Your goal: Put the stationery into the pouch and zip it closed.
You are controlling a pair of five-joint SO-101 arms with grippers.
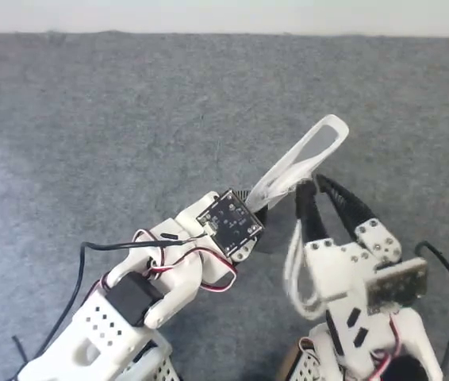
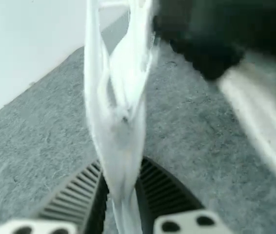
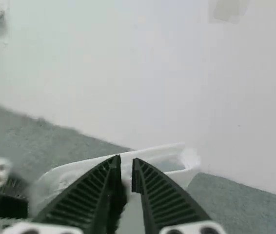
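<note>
A translucent white pouch (image 1: 308,155) is held up off the grey carpet, slanting up and away from both arms. My left gripper (image 1: 261,202) is shut on its lower end; in the left wrist view the pouch (image 2: 121,97) rises as a thin crumpled strip from between the ribbed black fingers (image 2: 74,197). My right gripper (image 1: 308,187) is shut beside the pouch, not holding it. In the right wrist view a white edge of the pouch (image 3: 167,158) passes behind the two black fingers (image 3: 160,195). The pouch's inside is hidden.
Grey carpet (image 1: 129,119) covers the table up to a white wall (image 1: 224,14) at the far edge. Both arm bodies crowd the near side, with a black cable (image 1: 105,248) and a white cable loop (image 1: 292,270) hanging close. The right gripper shows blurred in the left wrist view (image 2: 211,39).
</note>
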